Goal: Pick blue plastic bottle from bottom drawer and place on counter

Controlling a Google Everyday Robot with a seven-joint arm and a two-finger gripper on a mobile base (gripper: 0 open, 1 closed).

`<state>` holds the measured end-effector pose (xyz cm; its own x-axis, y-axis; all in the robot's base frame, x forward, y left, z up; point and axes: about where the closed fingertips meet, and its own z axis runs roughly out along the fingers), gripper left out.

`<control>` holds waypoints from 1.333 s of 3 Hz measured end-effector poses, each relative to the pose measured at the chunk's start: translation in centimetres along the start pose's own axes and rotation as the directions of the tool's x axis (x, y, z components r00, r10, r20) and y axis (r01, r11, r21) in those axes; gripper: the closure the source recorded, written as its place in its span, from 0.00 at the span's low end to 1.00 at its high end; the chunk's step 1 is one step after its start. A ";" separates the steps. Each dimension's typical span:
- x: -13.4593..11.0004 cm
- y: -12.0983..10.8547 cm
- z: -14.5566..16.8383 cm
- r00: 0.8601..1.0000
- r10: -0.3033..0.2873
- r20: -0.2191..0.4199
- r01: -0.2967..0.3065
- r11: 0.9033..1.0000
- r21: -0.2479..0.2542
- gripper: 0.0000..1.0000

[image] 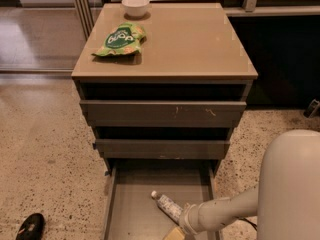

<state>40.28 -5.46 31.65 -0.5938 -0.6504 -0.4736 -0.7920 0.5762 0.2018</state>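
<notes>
The small clear plastic bottle with a white cap (166, 205) lies flat on the floor of the wide grey bottom drawer (131, 209). Its cap points back and left. Its other end is right by the pale gripper (176, 232), low in the drawer. I cannot tell if the gripper is open or closed.
</notes>
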 end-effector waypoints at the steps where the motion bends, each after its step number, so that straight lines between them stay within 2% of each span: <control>1: 2.1 -1.4 4.1 0.996 0.089 0.030 -0.088 0.996 -0.032 0.00; 2: 2.1 -1.4 4.1 0.996 0.089 0.030 -0.088 0.996 -0.032 0.00; 3: 1.1 -2.5 5.3 0.995 0.098 0.036 -0.096 0.995 -0.034 0.00; 4: -0.2 -3.8 7.2 0.990 0.125 0.063 -0.121 0.991 -0.062 0.00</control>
<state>44.41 -4.00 24.82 -0.6778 -0.5412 -0.4976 -0.7218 0.6186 0.3105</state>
